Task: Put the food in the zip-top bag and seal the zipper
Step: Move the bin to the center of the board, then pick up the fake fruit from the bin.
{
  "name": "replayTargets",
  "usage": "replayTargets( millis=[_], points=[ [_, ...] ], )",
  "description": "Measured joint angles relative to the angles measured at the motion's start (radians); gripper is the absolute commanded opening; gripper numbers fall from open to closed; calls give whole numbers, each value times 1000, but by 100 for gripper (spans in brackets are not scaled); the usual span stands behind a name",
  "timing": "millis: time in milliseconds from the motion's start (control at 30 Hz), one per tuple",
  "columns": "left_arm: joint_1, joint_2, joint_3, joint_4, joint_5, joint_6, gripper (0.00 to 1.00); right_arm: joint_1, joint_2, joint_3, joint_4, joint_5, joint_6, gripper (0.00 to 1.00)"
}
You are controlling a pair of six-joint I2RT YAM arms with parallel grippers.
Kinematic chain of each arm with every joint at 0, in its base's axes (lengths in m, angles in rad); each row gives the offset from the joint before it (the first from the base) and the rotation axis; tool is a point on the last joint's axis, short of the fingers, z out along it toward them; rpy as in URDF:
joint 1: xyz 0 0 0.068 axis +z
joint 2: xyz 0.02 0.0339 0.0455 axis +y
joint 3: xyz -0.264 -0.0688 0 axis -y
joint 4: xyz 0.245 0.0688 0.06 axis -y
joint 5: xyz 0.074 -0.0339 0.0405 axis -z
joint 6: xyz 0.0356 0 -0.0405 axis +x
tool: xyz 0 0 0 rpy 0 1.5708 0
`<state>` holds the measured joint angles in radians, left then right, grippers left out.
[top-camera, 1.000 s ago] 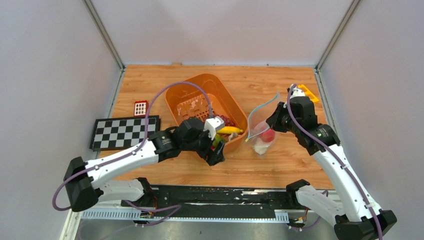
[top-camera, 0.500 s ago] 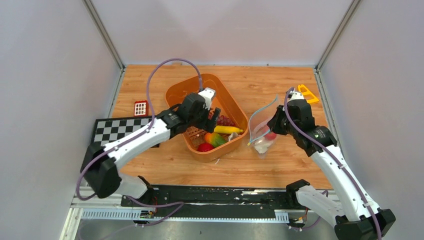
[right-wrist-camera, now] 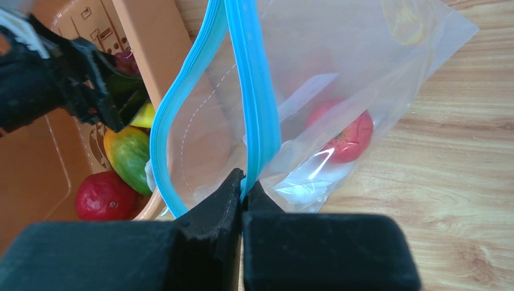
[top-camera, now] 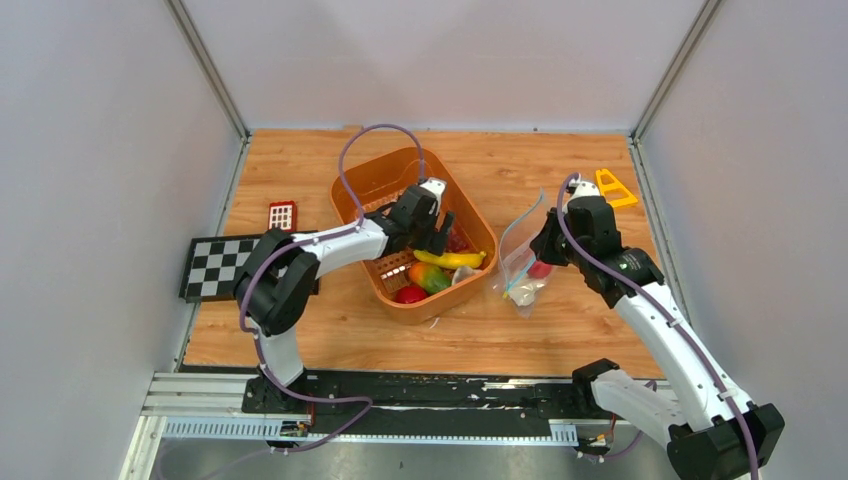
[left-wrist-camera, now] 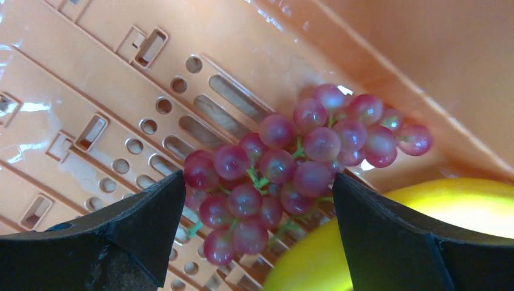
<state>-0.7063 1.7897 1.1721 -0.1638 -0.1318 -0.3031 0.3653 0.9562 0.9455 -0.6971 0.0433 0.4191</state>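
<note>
Over the far half of the orange basket (top-camera: 380, 180), the left gripper (left-wrist-camera: 257, 200) hangs with its jaws spread wide and nothing between them, straddling a bunch of red grapes (left-wrist-camera: 297, 163) on the basket's slotted floor. The grapes look light, hard and lumpy, so slippery. I judge the thick middle of the bunch the safest place to pinch.

The yellow banana (left-wrist-camera: 424, 218) touches the bunch on its near side.

Just right of the basket, the zip-top bag (right-wrist-camera: 363, 60) rests on the tabletop (top-camera: 300, 160), holding a red fruit (right-wrist-camera: 342, 136). Its mouth gapes toward the basket.

The right gripper (right-wrist-camera: 242, 188) is clamped tight on the teal zipper (right-wrist-camera: 257, 91). That is probably the film's only stiff edge, since the rest looks limp.
</note>
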Motion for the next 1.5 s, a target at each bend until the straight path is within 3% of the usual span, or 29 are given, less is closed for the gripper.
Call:
replayTargets(
  millis=[233, 333, 467, 933, 1133, 1500],
  points=[
    [0, 71, 13, -3, -56, 68, 61, 0, 3, 0, 7, -18, -2, 0],
    [-1, 70, 12, -2, -72, 84, 42, 0, 3, 0, 7, -23, -2, 0],
    [0, 27, -12, -4, -81, 89, 33, 0, 0, 0, 8, -50, 3, 0],
    [0, -346, -48, -37, -32, 68, 29, 0, -48, -37, 21, -151, 59, 0],
    [-11, -495, -63, -26, 140, 42, 29, 0, -102, -64, 19, -185, 89, 0],
    [-282, -485, -62, -26, 272, 44, 27, 0, -117, -111, 30, -235, 147, 0]
  ],
)
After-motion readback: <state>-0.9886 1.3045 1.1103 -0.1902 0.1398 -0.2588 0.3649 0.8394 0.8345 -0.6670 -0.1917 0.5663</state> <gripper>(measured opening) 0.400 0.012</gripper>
